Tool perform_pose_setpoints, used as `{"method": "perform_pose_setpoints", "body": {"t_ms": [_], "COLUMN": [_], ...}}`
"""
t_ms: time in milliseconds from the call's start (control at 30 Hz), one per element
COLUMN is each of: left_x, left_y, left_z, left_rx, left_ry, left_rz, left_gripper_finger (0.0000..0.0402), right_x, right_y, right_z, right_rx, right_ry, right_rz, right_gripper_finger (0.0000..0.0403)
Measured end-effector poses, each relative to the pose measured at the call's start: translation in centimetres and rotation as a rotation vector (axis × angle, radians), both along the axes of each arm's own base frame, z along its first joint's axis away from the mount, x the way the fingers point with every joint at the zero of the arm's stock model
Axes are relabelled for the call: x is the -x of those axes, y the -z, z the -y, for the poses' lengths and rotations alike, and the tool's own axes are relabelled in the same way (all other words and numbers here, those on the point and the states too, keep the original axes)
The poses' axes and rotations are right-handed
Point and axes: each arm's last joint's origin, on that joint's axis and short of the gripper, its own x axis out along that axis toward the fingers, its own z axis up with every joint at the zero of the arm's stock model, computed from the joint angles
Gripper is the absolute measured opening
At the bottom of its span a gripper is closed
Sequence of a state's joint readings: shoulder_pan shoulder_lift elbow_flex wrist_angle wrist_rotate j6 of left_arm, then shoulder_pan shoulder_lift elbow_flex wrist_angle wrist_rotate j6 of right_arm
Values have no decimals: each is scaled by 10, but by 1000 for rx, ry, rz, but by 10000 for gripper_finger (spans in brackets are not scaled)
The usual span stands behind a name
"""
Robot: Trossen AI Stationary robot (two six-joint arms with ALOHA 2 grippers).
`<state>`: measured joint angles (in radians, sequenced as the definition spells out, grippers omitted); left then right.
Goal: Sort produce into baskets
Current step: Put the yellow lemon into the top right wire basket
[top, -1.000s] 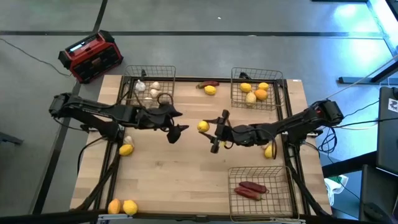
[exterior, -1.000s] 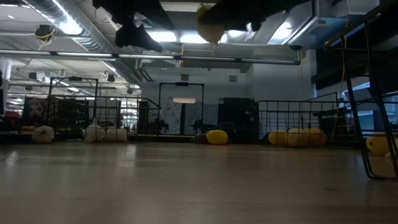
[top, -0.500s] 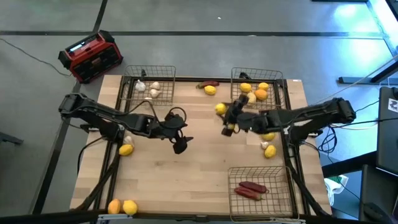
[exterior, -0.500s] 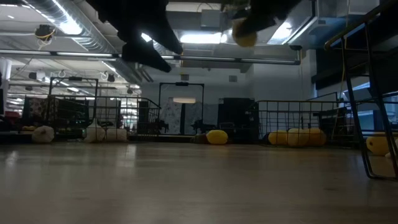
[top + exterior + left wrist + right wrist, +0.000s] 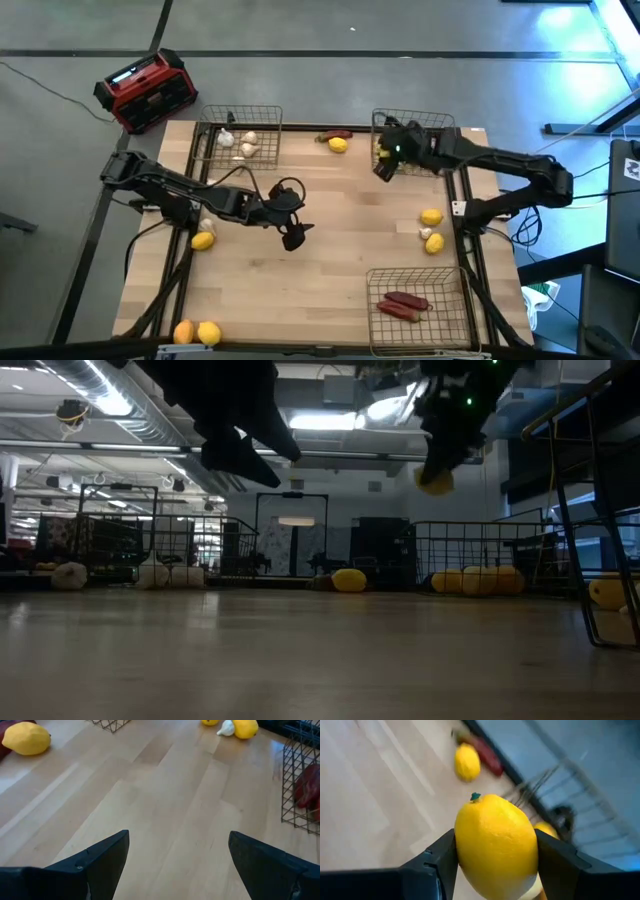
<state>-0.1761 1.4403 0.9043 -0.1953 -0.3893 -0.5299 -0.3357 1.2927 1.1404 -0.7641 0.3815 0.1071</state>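
Gripping a lemon (image 5: 496,845), right end effector (image 5: 385,160) hovers at the two o'clock basket (image 5: 440,168)
Left end effector (image 5: 292,232) gapes empty over mid-worktop (image 5: 330,270)

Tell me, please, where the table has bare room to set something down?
The widest bare patch lies on the table, between the left hand and the pepper basket. Crowded: around the loose lemon and garlic and the fruit basket.

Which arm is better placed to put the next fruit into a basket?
The right. Its gripper is shut on a lemon at the far right basket that holds yellow fruit. The left gripper hangs open and empty over mid-table.
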Motion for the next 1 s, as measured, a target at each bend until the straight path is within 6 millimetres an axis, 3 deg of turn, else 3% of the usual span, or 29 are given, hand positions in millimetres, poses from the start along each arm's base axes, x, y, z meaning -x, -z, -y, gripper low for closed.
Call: {"method": "perform_pose_setpoints", "body": {"t_ms": [167, 400, 867, 1000], "left_x": [0, 0, 0, 0], "left_y": [0, 0, 0, 0], "left_z": [0, 0, 0, 0], "left_rx": [1, 2, -5, -6], "left_ry": [0, -1, -1, -1], "left_rz": [1, 6, 4, 5], "left_gripper_finger": [337, 337, 337, 337], "right_x": [19, 39, 44, 47], "right_y": [7, 23, 42, 47], "right_z": [30, 55, 63, 73], "right_rx": [-161, -287, -317, -330], "right_ry": [107, 207, 261, 322], "right_rz": [18, 44, 88, 100], "right_gripper_finger": [209, 209, 209, 209]}}
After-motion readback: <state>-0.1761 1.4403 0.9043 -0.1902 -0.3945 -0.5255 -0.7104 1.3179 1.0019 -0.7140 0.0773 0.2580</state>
